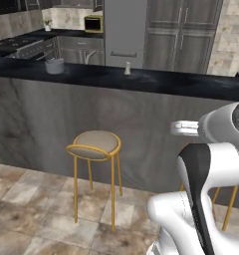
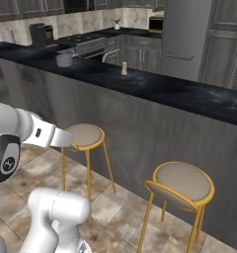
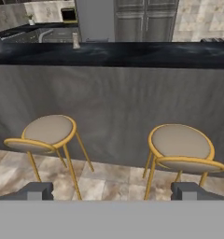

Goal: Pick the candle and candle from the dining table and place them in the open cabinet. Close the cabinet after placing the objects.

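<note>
A small cream candle [image 1: 127, 68] stands upright on the glossy black top of the dining table [image 1: 156, 81], a little right of a grey round pot [image 1: 54, 65]. From the other side the candle [image 2: 124, 68] again stands on the table [image 2: 170, 88], and the hand view has it [image 3: 76, 40] far off at the upper left. My gripper [image 3: 112, 191] is open, its two dark fingertips [image 3: 37, 190] wide apart with nothing between them. It hangs low in front of the table's grey front panel, well short of the candle. The open cabinet is out of view.
Two yellow-legged stools [image 3: 51, 130] [image 3: 181, 142] stand against the table front between me and the candle. Behind the table are a tall grey fridge panel [image 1: 124, 32], tall grey panelled doors [image 1: 183, 35] and a yellow microwave [image 1: 93, 23]. The floor is tiled.
</note>
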Tool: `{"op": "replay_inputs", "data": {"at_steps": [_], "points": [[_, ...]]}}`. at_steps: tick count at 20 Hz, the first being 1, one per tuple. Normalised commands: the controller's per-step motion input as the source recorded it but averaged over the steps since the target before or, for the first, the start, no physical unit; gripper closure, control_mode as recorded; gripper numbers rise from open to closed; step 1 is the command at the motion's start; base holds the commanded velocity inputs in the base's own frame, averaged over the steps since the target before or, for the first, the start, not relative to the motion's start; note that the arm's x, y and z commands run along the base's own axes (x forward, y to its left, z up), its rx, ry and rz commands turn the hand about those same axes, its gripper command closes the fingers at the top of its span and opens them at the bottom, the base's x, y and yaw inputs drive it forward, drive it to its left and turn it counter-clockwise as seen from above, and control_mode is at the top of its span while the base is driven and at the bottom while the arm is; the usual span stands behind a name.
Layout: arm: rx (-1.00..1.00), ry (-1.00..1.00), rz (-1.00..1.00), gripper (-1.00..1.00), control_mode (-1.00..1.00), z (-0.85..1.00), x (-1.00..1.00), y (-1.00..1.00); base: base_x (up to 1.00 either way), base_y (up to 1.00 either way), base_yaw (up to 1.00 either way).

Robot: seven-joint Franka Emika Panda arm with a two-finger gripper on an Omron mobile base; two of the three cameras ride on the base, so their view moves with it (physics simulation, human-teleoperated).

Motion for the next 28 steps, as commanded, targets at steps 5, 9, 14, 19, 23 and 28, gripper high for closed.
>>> {"op": "replay_inputs", "data": {"at_steps": [5,9,14,19,23,28], "points": [[0.0,0.0,0.0,-1.0,1.0,0.0,0.0,0.0,0.32,0.0,0.0],[0.0,0.0,0.0,-1.0,1.0,0.0,0.0,0.0,0.31,0.0,0.0],[0.0,0.0,0.0,-1.0,1.0,0.0,0.0,0.0,0.33,0.0,0.0],[0.0,0.0,0.0,-1.0,1.0,0.0,0.0,0.0,0.34,0.0,0.02],[0.0,0.0,0.0,-1.0,1.0,0.0,0.0,0.0,0.36,0.0,0.03],[0.0,0.0,0.0,-1.0,1.0,0.0,0.0,0.0,0.38,0.0,0.03]]}}
